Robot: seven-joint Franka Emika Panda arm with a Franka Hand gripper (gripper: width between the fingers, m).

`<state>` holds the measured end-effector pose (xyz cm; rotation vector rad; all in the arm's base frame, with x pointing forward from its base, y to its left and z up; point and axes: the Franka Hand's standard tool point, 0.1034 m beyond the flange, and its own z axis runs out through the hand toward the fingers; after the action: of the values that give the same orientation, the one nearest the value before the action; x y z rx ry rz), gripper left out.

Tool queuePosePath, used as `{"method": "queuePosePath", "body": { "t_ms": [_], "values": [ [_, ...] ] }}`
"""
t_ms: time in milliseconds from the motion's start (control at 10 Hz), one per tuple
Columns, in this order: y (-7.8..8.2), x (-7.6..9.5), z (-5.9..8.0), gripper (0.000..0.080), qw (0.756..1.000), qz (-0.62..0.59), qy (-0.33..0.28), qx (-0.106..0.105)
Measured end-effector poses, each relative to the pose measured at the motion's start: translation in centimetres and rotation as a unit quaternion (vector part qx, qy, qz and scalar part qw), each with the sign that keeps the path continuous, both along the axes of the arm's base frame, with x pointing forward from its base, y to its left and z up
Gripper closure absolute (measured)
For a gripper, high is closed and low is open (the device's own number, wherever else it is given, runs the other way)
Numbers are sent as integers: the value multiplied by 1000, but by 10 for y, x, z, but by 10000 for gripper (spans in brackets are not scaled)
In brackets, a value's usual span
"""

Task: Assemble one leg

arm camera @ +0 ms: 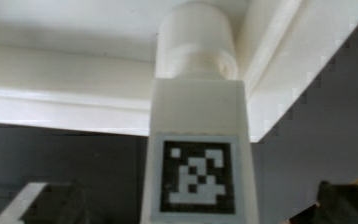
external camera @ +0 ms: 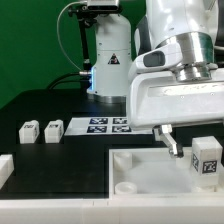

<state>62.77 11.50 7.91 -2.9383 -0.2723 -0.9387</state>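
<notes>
I count four white legs in the exterior view, one standing inside the white tray-like part with its fiducial tag showing, two loose on the table beside the marker board, one at the far left edge; the gripper stands released; no legible writing.

The pincer hangs open just beside an upright leg in the white tray; three spare legs wait on the counter.
</notes>
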Motion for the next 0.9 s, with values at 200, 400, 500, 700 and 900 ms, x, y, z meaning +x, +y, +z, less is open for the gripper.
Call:
{"method": "queuePosePath", "body": {
  "t_ms": [200, 400, 500, 700, 900],
  "values": [
    [0, -1, 11, 150, 998, -4, 56, -1],
    [-2, 8, 25, 150, 998, 5, 60, -6],
    [-5, 11, 26, 150, 998, 2, 67, -6],
    [-6, 10, 22, 150, 997, 1, 71, -6],
    [-6, 8, 21, 150, 997, 2, 79, -7]
  ]
}}
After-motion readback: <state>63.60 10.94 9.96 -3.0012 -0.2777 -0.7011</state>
